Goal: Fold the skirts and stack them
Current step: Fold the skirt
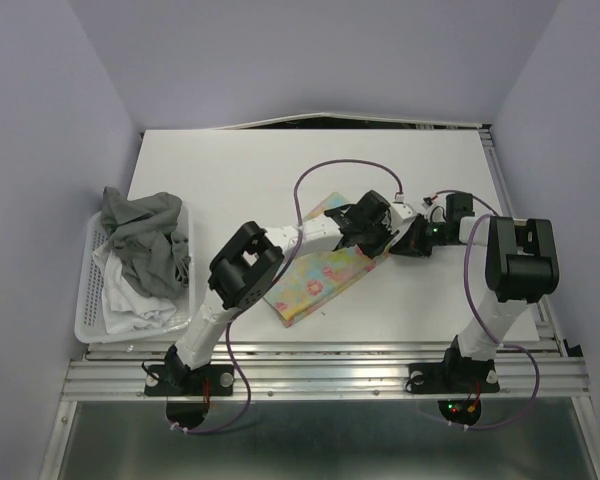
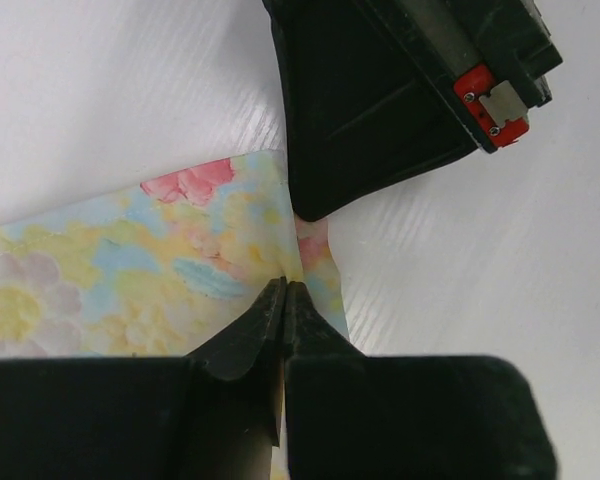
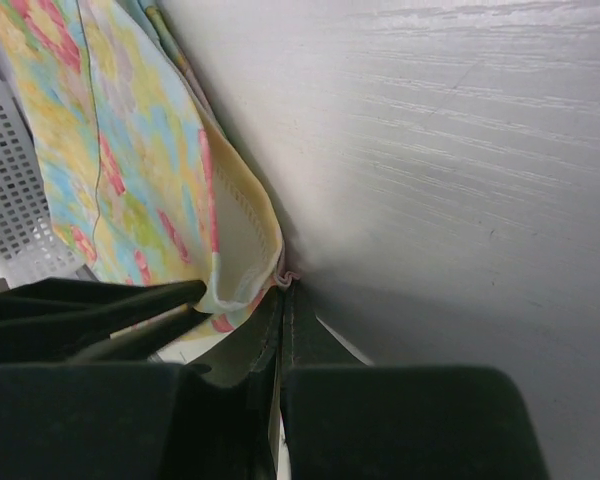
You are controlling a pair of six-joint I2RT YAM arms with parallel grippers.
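- The left claw [image 2: 285, 295] is clenched on the edge of the floral skirt [image 2: 130, 280], its tips meeting over a thin pinch of cloth.
- The right claw [image 3: 283, 290] is clenched too, nipping the pink hem at the same corner, just beside the left one.
- Both grips take very little fabric, so a pull or lift may slip the hem out and drop the corner.
- The two claws nearly touch. If either one moves without the other giving way, they may knock together or trap cloth between them.
- With both holds at one corner, a lift is likely to bunch the skirt into a point rather than raise a straight edge, and the fold would come out skewed.
- The skirt lies flat on the counter [image 1: 230, 170], trailing away from the claws. Its long axis runs diagonally, the held end pointing far and right and the free end lying back toward the left arm's base.
- Well off to the left of both claws, the grey skirt [image 1: 145, 235] and white skirt [image 1: 140, 305] sit heaped in the basket [image 1: 88, 300], not yet folded.
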